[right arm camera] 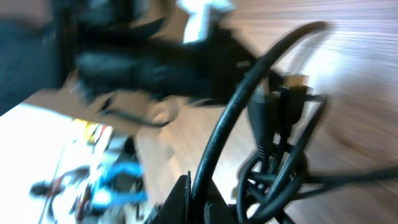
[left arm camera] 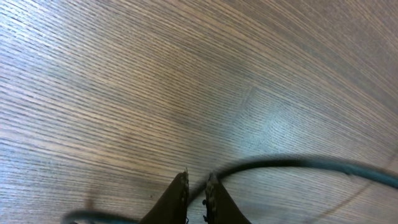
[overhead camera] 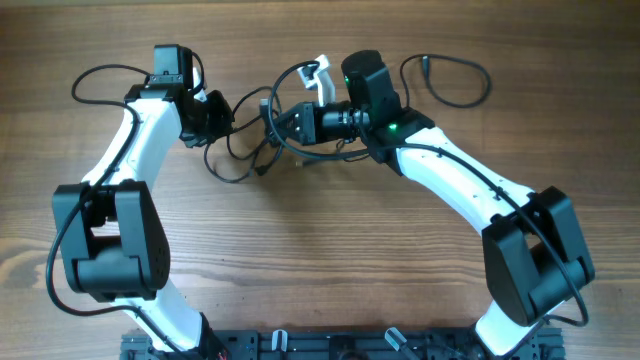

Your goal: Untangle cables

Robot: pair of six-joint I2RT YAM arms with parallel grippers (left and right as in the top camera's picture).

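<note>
The cables (overhead camera: 250,150) lie as a knot of thin black cords between the two grippers at the back middle of the table. My left gripper (overhead camera: 222,118) is at the knot's left side. In the left wrist view it (left arm camera: 196,182) is shut on one thin cord (left arm camera: 292,163) that runs off to the right. My right gripper (overhead camera: 272,120) is at the knot's right side. In the right wrist view it (right arm camera: 198,200) is shut behind a thicker black cord (right arm camera: 230,118), with the tangle and its plug ends (right arm camera: 280,162) just beside it.
A separate loose black cable loop (overhead camera: 458,82) lies at the back right. A white plug-like piece (overhead camera: 322,78) sits behind the right wrist. The left arm's own wire (overhead camera: 98,80) loops at the back left. Wooden table (overhead camera: 320,260) all round.
</note>
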